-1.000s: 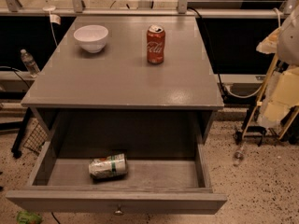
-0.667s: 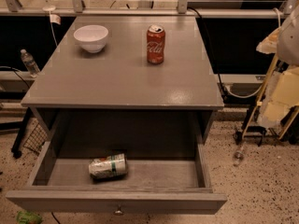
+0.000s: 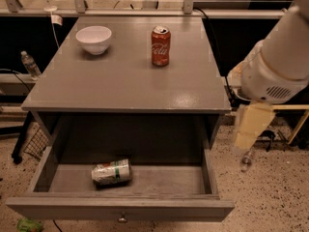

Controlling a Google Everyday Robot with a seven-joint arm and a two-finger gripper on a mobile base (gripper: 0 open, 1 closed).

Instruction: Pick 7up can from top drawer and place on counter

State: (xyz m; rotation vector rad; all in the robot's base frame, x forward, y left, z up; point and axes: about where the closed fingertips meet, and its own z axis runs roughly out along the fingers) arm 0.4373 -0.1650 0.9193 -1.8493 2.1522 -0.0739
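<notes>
The 7up can (image 3: 112, 172), silvery-white with green markings and dented, lies on its side inside the open top drawer (image 3: 120, 208), left of centre on the drawer floor. The drawer's small metal knob (image 3: 122, 219) shows at the bottom. The grey counter (image 3: 125, 81) lies above it. My white arm (image 3: 277, 62) comes in from the right. My cream-coloured gripper (image 3: 250, 125) hangs pointing down beside the cabinet's right edge, to the right of the drawer and well apart from the can. It holds nothing that I can see.
A red Coca-Cola can (image 3: 161, 45) stands upright at the back middle of the counter. A white bowl (image 3: 94, 38) sits at the back left. A water bottle (image 3: 30, 64) and cables are at the left. A rail (image 3: 145, 11) runs behind.
My arm has swung in from the right edge toward the cabinet and now fills the upper right, with the gripper hanging by the cabinet's right side. The can, bowl and drawer have not moved.
</notes>
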